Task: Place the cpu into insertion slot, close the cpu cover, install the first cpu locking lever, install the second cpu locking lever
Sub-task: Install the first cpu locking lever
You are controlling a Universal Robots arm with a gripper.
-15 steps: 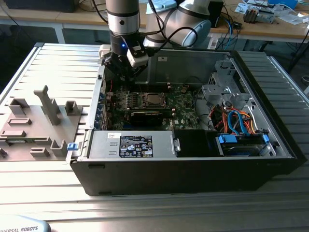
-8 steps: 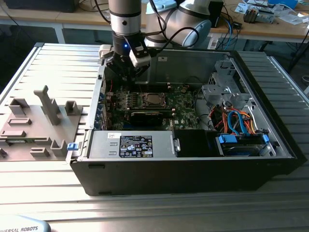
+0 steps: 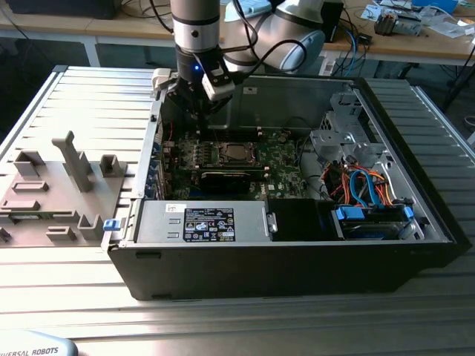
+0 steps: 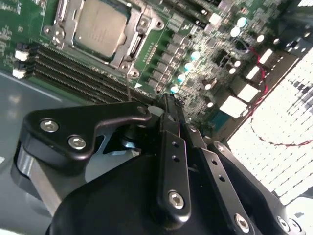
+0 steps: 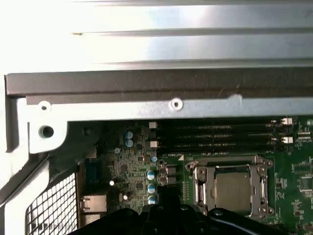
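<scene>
So the tabletop (image 3: 89,89) is a ribbed silver metal surface. Sitting right on it is an open black computer case (image 3: 282,263), and just beside that, toward the exterior view's left, a flat grey fixture plate (image 3: 52,194) with upright grey holders sticking up.

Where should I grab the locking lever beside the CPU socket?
By the locking lever's free end, approached from above. It is a thin wire running along the CPU cover edge, low against the green circuit board, leaving little room sideways.
</scene>
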